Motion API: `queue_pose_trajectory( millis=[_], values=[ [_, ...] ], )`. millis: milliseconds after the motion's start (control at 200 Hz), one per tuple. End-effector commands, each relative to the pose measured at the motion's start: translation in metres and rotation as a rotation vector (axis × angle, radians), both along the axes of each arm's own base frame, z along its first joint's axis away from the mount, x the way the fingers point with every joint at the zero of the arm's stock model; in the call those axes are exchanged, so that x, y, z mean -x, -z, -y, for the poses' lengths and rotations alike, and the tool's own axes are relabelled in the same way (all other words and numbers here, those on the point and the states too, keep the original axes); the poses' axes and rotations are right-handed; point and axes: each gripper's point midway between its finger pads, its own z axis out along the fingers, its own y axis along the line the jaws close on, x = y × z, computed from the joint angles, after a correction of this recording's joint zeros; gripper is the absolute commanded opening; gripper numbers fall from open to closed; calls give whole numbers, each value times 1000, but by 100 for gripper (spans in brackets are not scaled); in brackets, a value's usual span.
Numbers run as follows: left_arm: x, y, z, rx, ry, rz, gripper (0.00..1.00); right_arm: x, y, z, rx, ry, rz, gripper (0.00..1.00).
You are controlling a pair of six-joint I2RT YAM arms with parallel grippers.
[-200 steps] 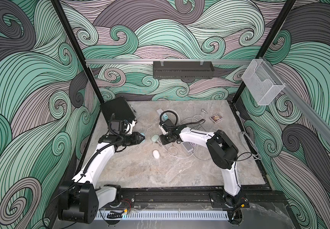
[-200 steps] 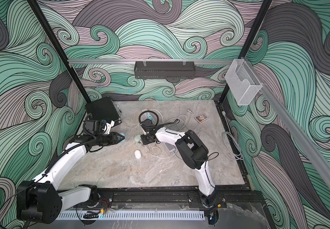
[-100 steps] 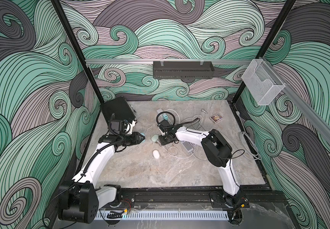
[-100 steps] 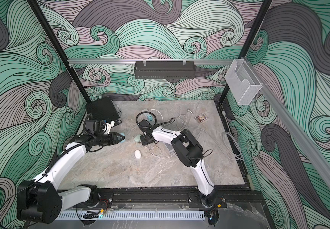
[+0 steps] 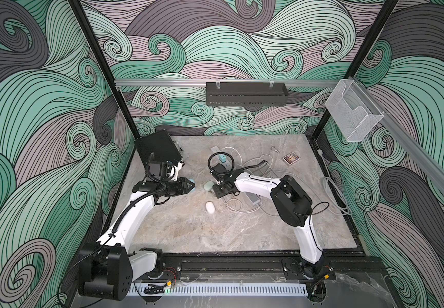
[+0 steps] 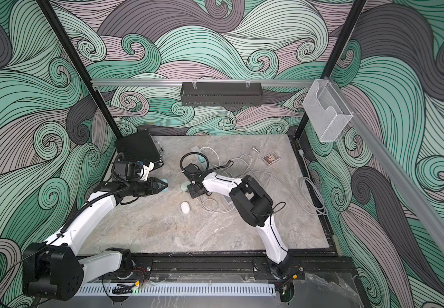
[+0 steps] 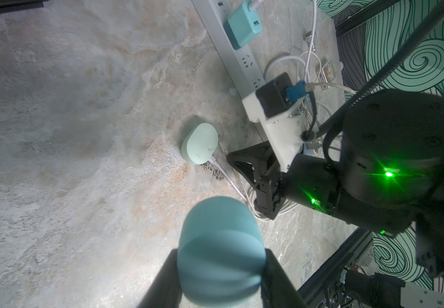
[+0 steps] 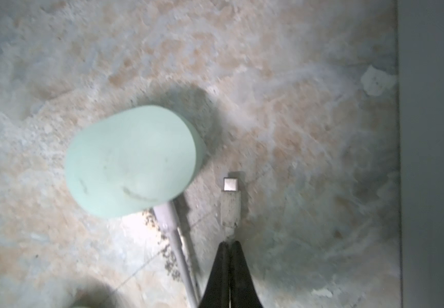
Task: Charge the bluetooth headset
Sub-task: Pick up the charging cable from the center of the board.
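Observation:
My left gripper is shut on a rounded blue headset case, held above the table in both top views. A mint-green case lies on the table with a white cable running into its edge. Right beside it, my right gripper points down, shut on the rear of a white charging plug. The plug's metal tip pokes out close to the mint case. In the top view the right gripper stands just right of that case.
A white oval case lies in front of the mint one. A grey power strip holds a teal adapter. Loose white cables and a white power brick lie under the right arm. A black box stands at the back left, and a card box at the back right.
The right gripper's fingers have come together on the plug, and its arm has shifted slightly left toward the mint case. The left arm and its blue case have not moved.

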Motion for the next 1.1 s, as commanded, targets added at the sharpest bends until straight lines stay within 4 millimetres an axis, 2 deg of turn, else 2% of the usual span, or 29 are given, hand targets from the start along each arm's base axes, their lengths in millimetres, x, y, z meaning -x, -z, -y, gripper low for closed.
queue_pose_trajectory(
  millis=[0, 245, 415, 610, 701, 851, 1096],
  values=[
    [-4, -2, -1, -2, 8, 18, 28, -1, -50, -5, -135, -42, 53, 0],
    [-8, -8, 8, 40, 42, 40, 28, 43, -94, -11, -336, -263, 55, 0],
    [-13, -9, 14, 62, 57, 21, 28, 64, -117, 4, -335, -384, 125, 0],
    [-17, -16, 37, 75, 145, 8, 27, 78, -139, 22, -283, -479, 204, 0],
    [-18, -20, 48, 77, 186, 7, 27, 87, -142, 30, -265, -506, 200, 0],
    [-14, -25, 65, 86, 249, 5, 26, 94, -152, 33, -254, -523, 193, 0],
    [-7, -25, 85, 92, 310, -30, 25, 95, -156, 39, -122, -526, 216, 0]
  ],
)
